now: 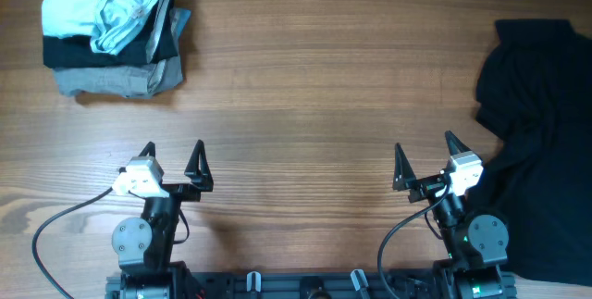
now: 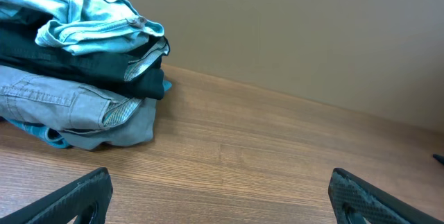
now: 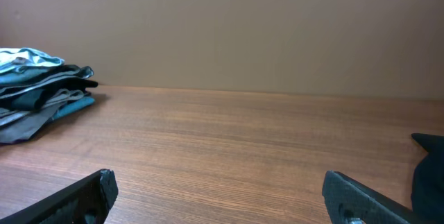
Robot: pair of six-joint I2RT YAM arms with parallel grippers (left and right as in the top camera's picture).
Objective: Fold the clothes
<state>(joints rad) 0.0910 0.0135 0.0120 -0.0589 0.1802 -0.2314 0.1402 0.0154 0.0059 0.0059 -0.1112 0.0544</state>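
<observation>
The black shirt (image 1: 536,151) lay in a big soft heap at the right edge of the wooden counter (image 1: 324,77). It was bunched up, not flat and not folded. Part of it ran off the right side of the overhead view. In the right wrist view only a dark corner of it showed, low at the right edge.

The right end effector (image 1: 424,143) was just beside the shirt, on its left. Its 2 fingers stood wide apart and held nothing. They pointed toward the far side of the counter. The arm behind them sat close to the edge of the shirt, but I could not tell if it touched the cloth.

The left end effector (image 1: 173,146) was well apart from the shirt, on the other side of the counter. Its 2 fingers were wide apart too, and they held nothing. Only bare wood lay between them.

In the far left corner sat a small pile of other clothes (image 1: 111,35). A light blue garment (image 1: 102,7) was crumpled on top. Under it was something dark, and a grey garment (image 1: 116,79) lay at the bottom. In the left wrist view the pile sat ahead and to the left of the fingers (image 2: 76,196).
</observation>
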